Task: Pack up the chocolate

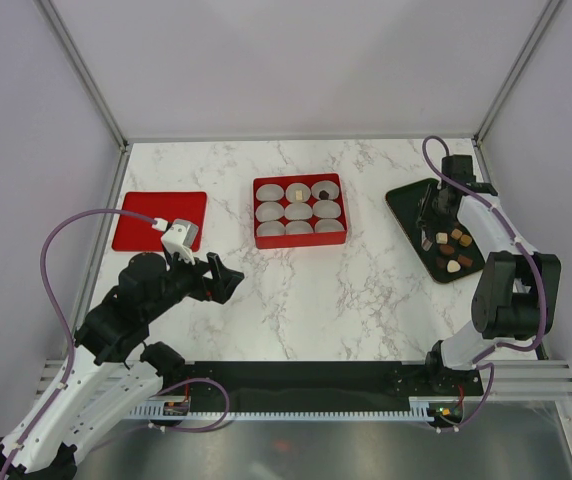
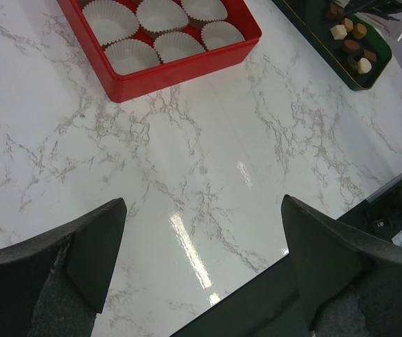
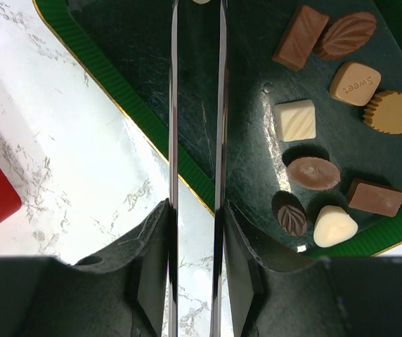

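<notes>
Right gripper (image 3: pixel 197 5): thin metal blades near-parallel w/ a narrow gap. A small cream-white lump (image 3: pixel 201 1) shows btwn the tips at the frame's top edge; can't tell if it's pinched. Gripper hangs over a dark green rectangular tray (image 3: pixel 117 77). Loose chocolate pieces (image 3: pixel 313 172) (brown, tan, cream) lie on the tray, right of the blades.

Left gripper (image 2: pixel 201 225): jaws spread wide above the white marble tabletop (image 2: pixel 187 154).

Red nine-compartment box (image 1: pixel 300 241) w/ white paper cups (image 1: pixel 271 211) sits mid-table. Two back-row cups hold one piece each. Flat red rectangular panel (image 1: pixel 159 220) lies far left.
</notes>
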